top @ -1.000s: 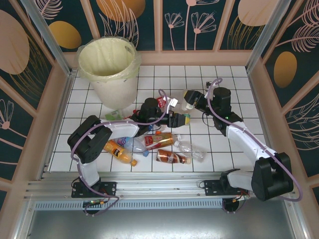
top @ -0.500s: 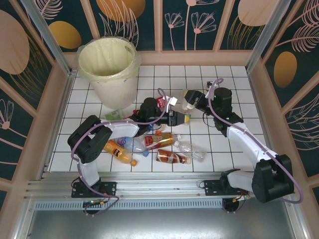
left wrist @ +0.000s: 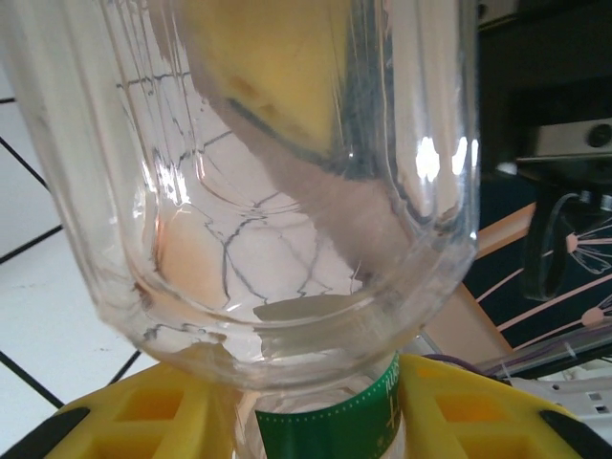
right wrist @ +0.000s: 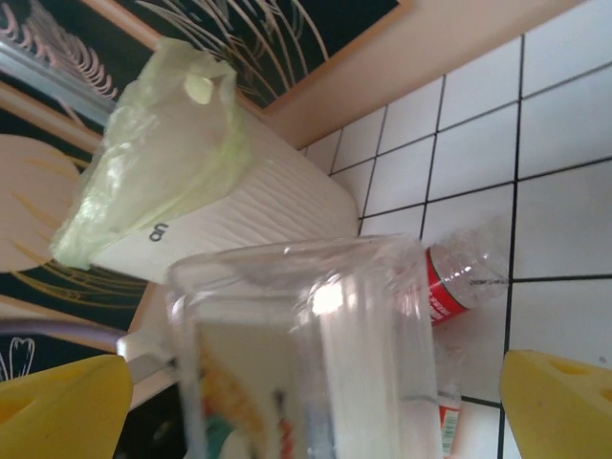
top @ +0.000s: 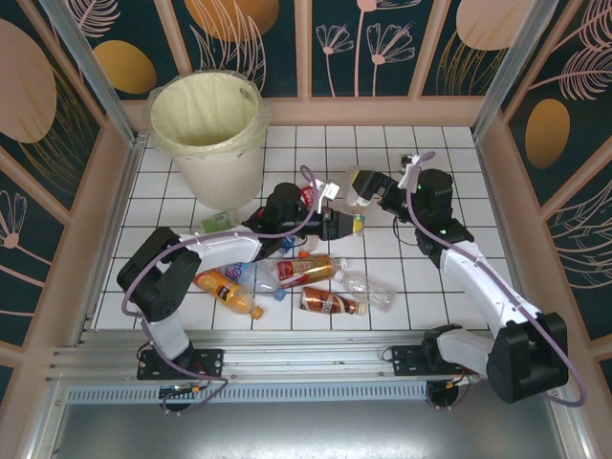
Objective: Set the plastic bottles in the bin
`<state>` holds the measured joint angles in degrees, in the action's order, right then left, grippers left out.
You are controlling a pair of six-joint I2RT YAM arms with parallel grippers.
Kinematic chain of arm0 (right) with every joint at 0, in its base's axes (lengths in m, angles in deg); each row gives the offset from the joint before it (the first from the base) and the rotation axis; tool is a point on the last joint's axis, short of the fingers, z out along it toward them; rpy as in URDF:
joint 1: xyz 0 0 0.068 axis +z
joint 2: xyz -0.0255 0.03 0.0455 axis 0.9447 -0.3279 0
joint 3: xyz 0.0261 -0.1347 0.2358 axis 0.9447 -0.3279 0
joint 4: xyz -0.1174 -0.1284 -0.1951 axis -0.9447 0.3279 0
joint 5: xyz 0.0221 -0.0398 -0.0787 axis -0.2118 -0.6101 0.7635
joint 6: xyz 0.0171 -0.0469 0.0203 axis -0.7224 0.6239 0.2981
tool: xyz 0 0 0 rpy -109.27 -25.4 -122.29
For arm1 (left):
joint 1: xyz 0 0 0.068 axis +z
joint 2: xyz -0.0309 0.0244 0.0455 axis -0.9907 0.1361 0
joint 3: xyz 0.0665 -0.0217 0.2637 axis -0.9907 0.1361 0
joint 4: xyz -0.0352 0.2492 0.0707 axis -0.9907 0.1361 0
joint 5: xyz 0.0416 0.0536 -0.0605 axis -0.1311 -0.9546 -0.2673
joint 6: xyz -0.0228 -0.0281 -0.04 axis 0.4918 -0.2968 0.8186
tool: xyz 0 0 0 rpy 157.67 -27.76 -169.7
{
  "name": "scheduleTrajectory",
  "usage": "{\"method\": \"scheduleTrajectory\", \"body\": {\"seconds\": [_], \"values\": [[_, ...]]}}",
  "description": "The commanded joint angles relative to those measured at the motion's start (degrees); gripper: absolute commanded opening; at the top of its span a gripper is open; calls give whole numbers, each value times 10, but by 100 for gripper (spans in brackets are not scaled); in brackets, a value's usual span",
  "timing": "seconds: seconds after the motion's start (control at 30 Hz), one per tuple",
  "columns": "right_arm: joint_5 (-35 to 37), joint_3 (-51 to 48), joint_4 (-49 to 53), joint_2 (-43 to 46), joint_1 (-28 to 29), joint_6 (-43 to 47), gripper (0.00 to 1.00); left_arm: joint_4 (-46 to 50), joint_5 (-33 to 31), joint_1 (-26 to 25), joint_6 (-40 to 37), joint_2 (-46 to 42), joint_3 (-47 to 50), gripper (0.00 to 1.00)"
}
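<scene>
My left gripper [top: 341, 225] is shut on a clear bottle with a green label [left wrist: 325, 430], pinched between its yellow fingers [left wrist: 134, 416] at the table's middle. The bottle's body lies between the wide-apart fingers of my right gripper [top: 371, 189]. That gripper [right wrist: 311, 402] is open, with gaps on both sides of the bottle [right wrist: 316, 335]. The same bottle [left wrist: 287, 191] looms in front of the left wrist camera. The cream bin [top: 206, 124] with its pale bag stands at the back left, its ribbed wall [right wrist: 258, 210] beyond the right gripper.
Several bottles lie near the front middle: an orange one [top: 229, 292], a brown one with a red label [top: 306, 271], another brown one [top: 330, 303] and a clear one [top: 368, 287]. A red-labelled clear bottle [right wrist: 459, 282] lies between the grippers and the bin. Walls ring the tiled table.
The left gripper has closed on the green-labelled bottle. The right gripper's fingers have spread wide off the same bottle. The left arm's elbow has swung left.
</scene>
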<state>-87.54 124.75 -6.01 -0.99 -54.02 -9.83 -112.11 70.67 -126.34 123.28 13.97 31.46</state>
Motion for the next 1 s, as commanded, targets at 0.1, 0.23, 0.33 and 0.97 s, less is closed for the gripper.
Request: {"method": "scheduleTrajectory", "body": {"seconds": [0.1, 0.23, 0.33, 0.97], "values": [[-44, -2, 62, 91, -3, 110, 99, 123, -29, 6, -75, -27, -59, 38], [-71, -9, 110, 152, 0, 166, 99, 203, -51, 21, -115, -58, -89, 39], [-84, -9, 136, 186, 6, 186, 99, 278, -69, 35, -152, -71, -127, 39], [-63, -50, 58, 202, 72, 124, 99, 583, -259, 167, -308, -95, -399, 43]]}}
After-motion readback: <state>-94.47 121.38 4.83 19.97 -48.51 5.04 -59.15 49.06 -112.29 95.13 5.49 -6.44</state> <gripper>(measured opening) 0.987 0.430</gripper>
